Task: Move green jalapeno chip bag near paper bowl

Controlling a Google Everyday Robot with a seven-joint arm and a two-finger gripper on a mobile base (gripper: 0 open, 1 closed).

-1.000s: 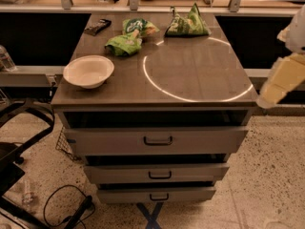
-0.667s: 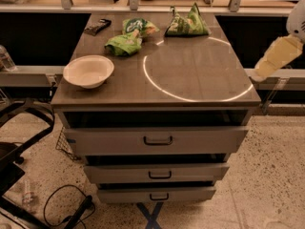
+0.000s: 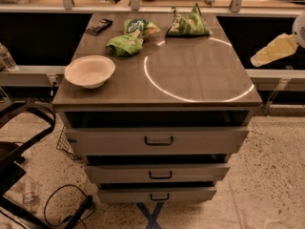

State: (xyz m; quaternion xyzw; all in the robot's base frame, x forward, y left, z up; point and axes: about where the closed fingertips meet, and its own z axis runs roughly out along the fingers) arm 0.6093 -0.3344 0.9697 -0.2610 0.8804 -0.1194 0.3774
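The green jalapeno chip bag (image 3: 188,23), peaked like a tent with white lettering, stands at the back right of the table top. The paper bowl (image 3: 89,71), shallow and cream-white, sits at the front left corner. My gripper (image 3: 276,50) hangs at the right edge of the view, off the table's right side, level with the middle of the table and well apart from the bag.
A rounded bright-green bag (image 3: 125,45) and a small green bag with a white-and-yellow label (image 3: 140,26) lie at the back centre. A dark packet (image 3: 98,26) lies back left. The table (image 3: 200,75) has drawers (image 3: 158,140) below. A black chair (image 3: 19,142) stands at left.
My gripper has moved level toward the back right, away from the table's front right corner. The bags and bowl have not moved.
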